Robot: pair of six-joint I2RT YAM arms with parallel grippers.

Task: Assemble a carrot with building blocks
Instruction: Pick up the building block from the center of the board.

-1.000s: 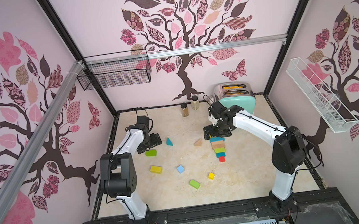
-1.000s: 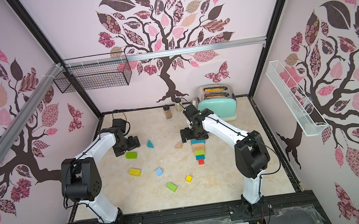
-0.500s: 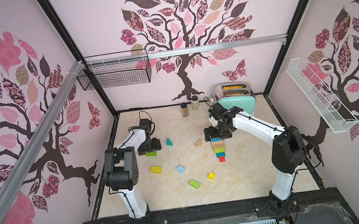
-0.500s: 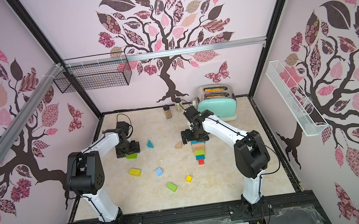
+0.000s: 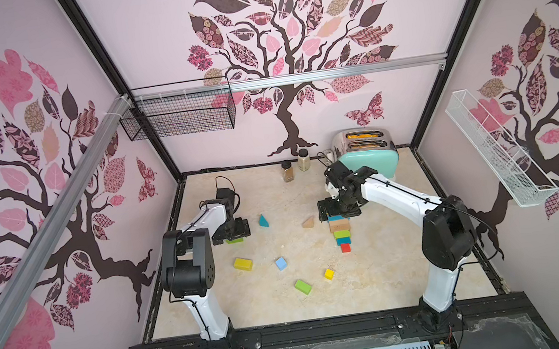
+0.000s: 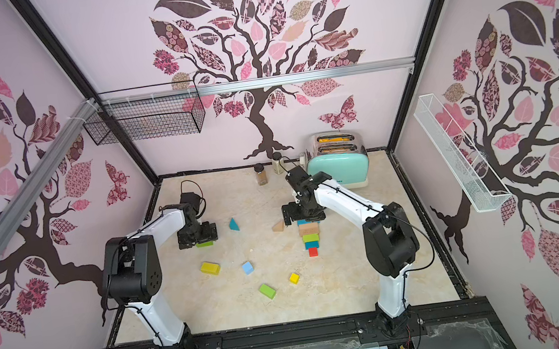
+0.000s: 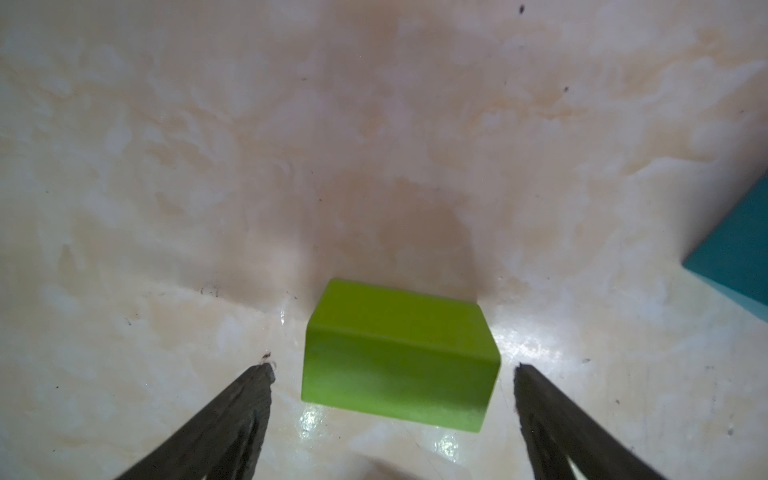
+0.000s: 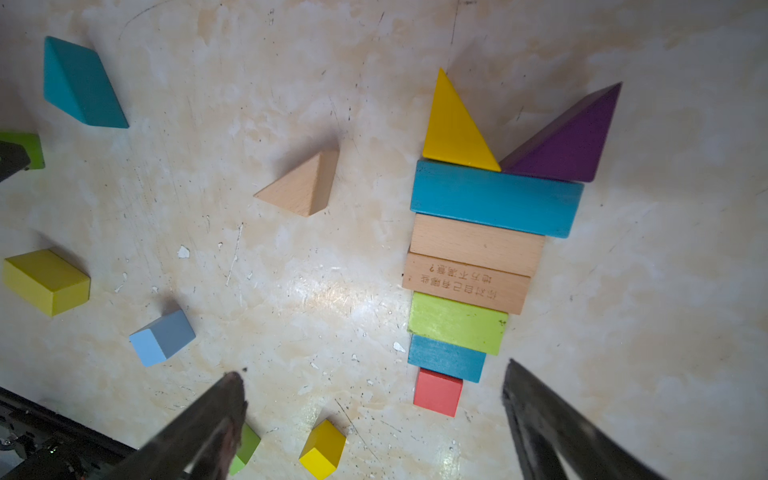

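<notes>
left fingers (image 7: 232,415) open, green brick (image 7: 399,357) between tips, long axis finger to finger, gaps at its 2 ends. right fingers (image 8: 208,415) open, empty, well apart.

**Both top views.** The left gripper (image 5: 232,230) covers most of a green brick (image 5: 234,240). Only one edge strip shows, and contact between fingers and brick cannot be told there. The right gripper (image 5: 338,209) hides the far end of the brick row (image 5: 342,234). Of the long teal brick (image 5: 339,217) only a sliver shows. The yellow wedge (image 8: 455,129) and purple wedge (image 8: 569,141) appear in the right wrist view alone. The engraving on the bare wood brick (image 5: 339,225) is too small to read.

**Left wrist view.** A teal wedge (image 7: 735,249) is cut by the frame edge.

**Right wrist view.** The green brick is cut by the frame edge and partly covered by dark gripper parts. A second green brick (image 8: 249,446) lies partly behind a blurred finger (image 8: 199,432).
</notes>
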